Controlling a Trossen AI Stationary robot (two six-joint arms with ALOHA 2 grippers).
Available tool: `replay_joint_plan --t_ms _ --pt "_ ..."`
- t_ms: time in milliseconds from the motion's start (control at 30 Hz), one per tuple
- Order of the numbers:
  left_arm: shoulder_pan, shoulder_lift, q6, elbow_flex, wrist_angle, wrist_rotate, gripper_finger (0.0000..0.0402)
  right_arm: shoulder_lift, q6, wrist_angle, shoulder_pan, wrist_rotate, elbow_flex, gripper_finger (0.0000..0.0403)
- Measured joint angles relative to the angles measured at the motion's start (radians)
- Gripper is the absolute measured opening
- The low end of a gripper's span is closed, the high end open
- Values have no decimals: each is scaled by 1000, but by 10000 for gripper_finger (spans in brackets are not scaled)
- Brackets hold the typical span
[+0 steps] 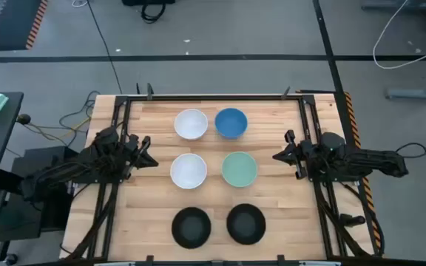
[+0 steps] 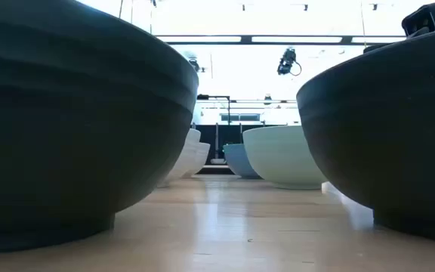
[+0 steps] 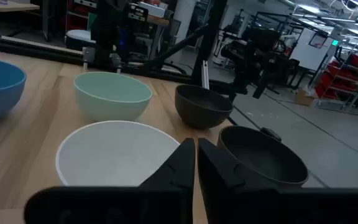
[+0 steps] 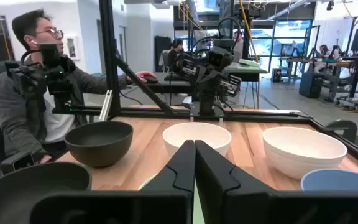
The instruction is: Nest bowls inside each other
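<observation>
Now I look first at the fingers. In the left wrist view the left gripper (image 3: pixel 196 163) has its two dark fingers pressed together, with only a thin line between them, and they hold nothing. The right gripper (image 4: pixel 195 163) is the same in its own wrist view: fingers closed on each other, nothing between them, touching no bowl.

From the high view I see the left gripper (image 1: pixel 145 151) at the left edge of the light wooden table (image 1: pixel 272 214) and the right gripper (image 1: pixel 279 156) at the right edge, both clear of the bowls. The six small round bowls stand apart in three rows of two, none nested. In the far row is a white bowl (image 1: pixel 191 124) beside the blue bowl (image 1: pixel 231 123). In the middle row a second white bowl (image 1: pixel 188 171) is beside the pale mint green bowl (image 1: pixel 239 169). In the near row stand the left black bowl (image 1: pixel 191 226) and the right black bowl (image 1: pixel 245 224).

The low view gives what the others do not: the two black bowls stand very close to the camera and fill both sides, and between them I see the mint bowl (image 2: pixel 282 155) standing flat on the wood. The right wrist view alone shows a person in a grey jacket (image 4: pixel 27 106) sitting behind the table frame.
</observation>
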Motion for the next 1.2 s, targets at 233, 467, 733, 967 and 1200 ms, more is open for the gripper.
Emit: replay_joint_plan --t_ms 233,467,733,967,1200 --pt "0 0 0 0 0 0 31 0 0 0 0 0 0 18" --pt "0 0 0 0 0 0 35 0 0 0 0 0 0 18" --pt "0 0 0 0 0 0 25 0 0 0 0 0 0 18" --pt "0 0 0 0 0 0 33 0 0 0 0 0 0 18" --pt "0 0 0 0 0 0 32 0 0 0 0 0 0 18"
